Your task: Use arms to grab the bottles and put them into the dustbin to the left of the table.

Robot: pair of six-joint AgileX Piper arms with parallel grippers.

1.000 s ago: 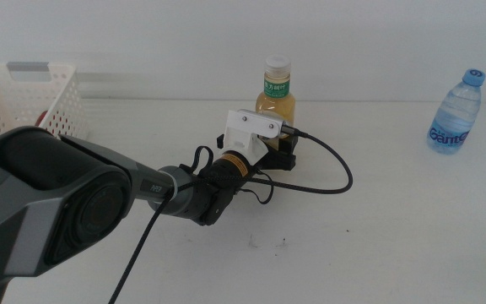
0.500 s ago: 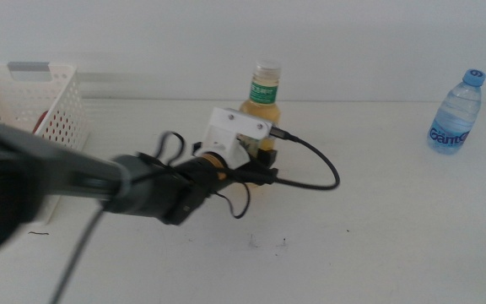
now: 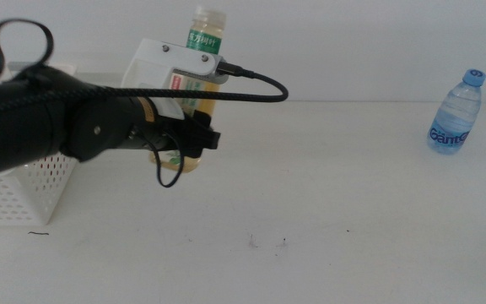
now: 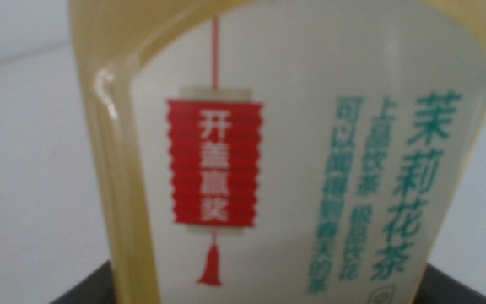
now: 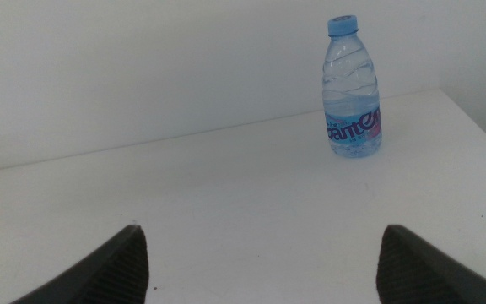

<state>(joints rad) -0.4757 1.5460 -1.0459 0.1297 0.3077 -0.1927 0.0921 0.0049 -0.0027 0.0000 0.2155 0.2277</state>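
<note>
My left gripper (image 3: 186,140) is shut on the yellow tea bottle (image 3: 207,30), holding it upright in the air above the table (image 3: 336,203), just right of the dustbin (image 3: 15,192). The white block and looping black cable sit on that arm. The left wrist view is filled by the tea bottle's (image 4: 294,152) label with a red lantern print. The clear water bottle (image 3: 456,113) with a blue cap stands at the table's far right. It also shows ahead of my right gripper (image 5: 264,262), which is open, holds nothing and is out of the middle view.
The dustbin's perforated white wall is partly covered by the left arm at the left edge. A pale wall runs behind the table. A few small dark specks (image 3: 251,243) mark the tabletop near the front.
The left arm has lifted the tea bottle off the table and carried it up and to the left, toward the dustbin. The water bottle has not moved.
</note>
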